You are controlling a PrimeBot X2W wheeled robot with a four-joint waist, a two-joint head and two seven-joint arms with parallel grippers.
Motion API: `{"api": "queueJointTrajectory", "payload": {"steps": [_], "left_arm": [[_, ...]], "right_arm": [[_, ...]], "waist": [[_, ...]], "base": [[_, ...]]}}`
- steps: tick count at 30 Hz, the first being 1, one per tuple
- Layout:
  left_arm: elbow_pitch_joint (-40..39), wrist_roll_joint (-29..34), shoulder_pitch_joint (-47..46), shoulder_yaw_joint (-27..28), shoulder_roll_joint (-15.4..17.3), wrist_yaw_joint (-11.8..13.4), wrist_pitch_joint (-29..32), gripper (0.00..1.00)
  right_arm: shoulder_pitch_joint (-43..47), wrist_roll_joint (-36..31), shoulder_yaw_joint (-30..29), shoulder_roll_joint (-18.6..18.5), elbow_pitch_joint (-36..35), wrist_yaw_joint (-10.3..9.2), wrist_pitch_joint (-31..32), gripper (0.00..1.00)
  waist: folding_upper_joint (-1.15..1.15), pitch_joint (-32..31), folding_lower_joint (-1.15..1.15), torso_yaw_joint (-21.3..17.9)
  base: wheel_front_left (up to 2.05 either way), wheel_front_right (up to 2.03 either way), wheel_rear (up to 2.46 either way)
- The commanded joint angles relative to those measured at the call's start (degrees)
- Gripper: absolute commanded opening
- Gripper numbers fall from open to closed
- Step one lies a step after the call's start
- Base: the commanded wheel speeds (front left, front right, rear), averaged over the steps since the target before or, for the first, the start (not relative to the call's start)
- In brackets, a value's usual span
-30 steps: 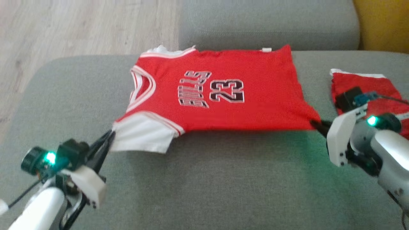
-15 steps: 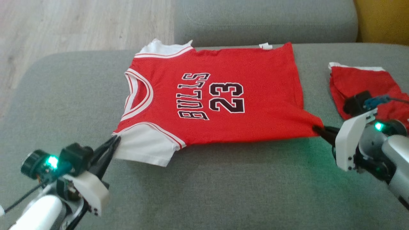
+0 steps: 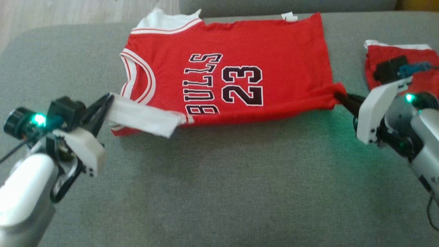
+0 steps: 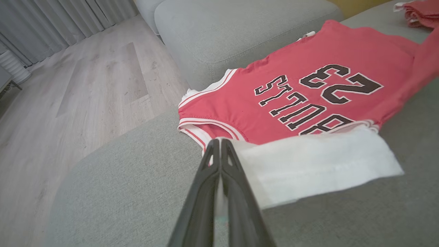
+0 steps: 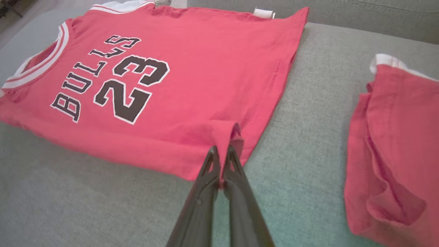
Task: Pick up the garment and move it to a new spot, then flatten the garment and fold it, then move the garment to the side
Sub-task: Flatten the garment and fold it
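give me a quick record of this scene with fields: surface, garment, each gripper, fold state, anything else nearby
surface: grey sofa cushion
garment: red Bulls 23 jersey, spread print-up, collar toward the robot's left
left gripper: shut on the white sleeve
right gripper: shut on the jersey's near hem corner
fold state: near edge lifted between the two grippers, not yet laid over
nearby: second red garment, folded on the cushion to the right, apart from the jersey
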Motion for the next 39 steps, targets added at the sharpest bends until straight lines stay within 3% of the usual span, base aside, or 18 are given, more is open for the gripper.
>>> {"api": "queueJointTrajectory", "payload": {"steps": [1,10,20,21,22,23,31,37,39], "left_arm": [[-0.09,-0.11,-5.04,2.23,1.57,-0.31,-0.01,0.00],[10.80,0.72,-15.33,-1.85,0.14,-1.37,-0.28,0.00],[21.19,1.05,-25.66,-6.69,-2.39,-1.56,-3.64,0.00],[22.23,0.98,-26.59,-7.14,-2.60,-1.56,-4.19,0.00],[23.34,1.01,-27.52,-7.37,-2.83,-1.56,-4.98,0.69],[24.48,1.07,-28.47,-7.23,-3.19,-1.56,-6.21,1.00],[30.13,0.23,-33.10,-1.83,-7.78,4.48,-23.44,1.00],[25.16,-0.81,-30.61,3.35,-9.92,7.90,-25.97,1.00],[20.18,-0.37,-27.62,5.96,-10.64,8.93,-26.01,1.00]], "right_arm": [[-2.24,-0.76,-1.17,0.04,-0.56,-0.04,0.03,0.00],[-7.23,-3.95,-2.09,4.15,3.64,-0.04,0.90,0.00],[-11.86,-5.87,-2.12,6.30,6.41,-0.04,0.09,0.00],[-12.47,-6.52,-2.18,6.39,6.63,-0.04,-0.64,0.33],[-12.92,-7.01,-2.34,6.58,7.24,-0.04,-1.05,1.00],[-13.44,-7.58,-2.29,6.82,7.52,-0.04,-1.68,1.00],[-15.52,-8.51,-8.02,10.34,10.20,-0.04,-14.38,1.00],[-13.70,-9.23,-11.80,12.70,10.71,-0.04,-24.93,1.00],[-12.58,-10.28,-13.06,13.53,10.57,-0.04,-28.84,1.00]], "waist": [[0.00,1.24,-0.01,-0.16],[0.00,5.14,-0.01,-0.92],[0.00,9.39,-0.01,-1.71],[0.00,9.72,-0.01,-1.83],[0.00,9.98,-0.01,-1.96],[0.00,10.21,-0.01,-2.11],[0.00,8.98,-0.01,-2.79],[0.00,6.19,-0.01,-2.51],[0.00,4.98,-0.01,-2.12]], "base": [[0.00,0.00,0.00],[0.00,0.00,0.00],[0.00,0.00,0.00],[0.00,0.00,0.00],[0.00,0.00,0.00],[0.00,0.00,0.00],[0.00,0.00,0.00],[0.00,0.00,0.00],[0.00,0.00,0.00]]}}
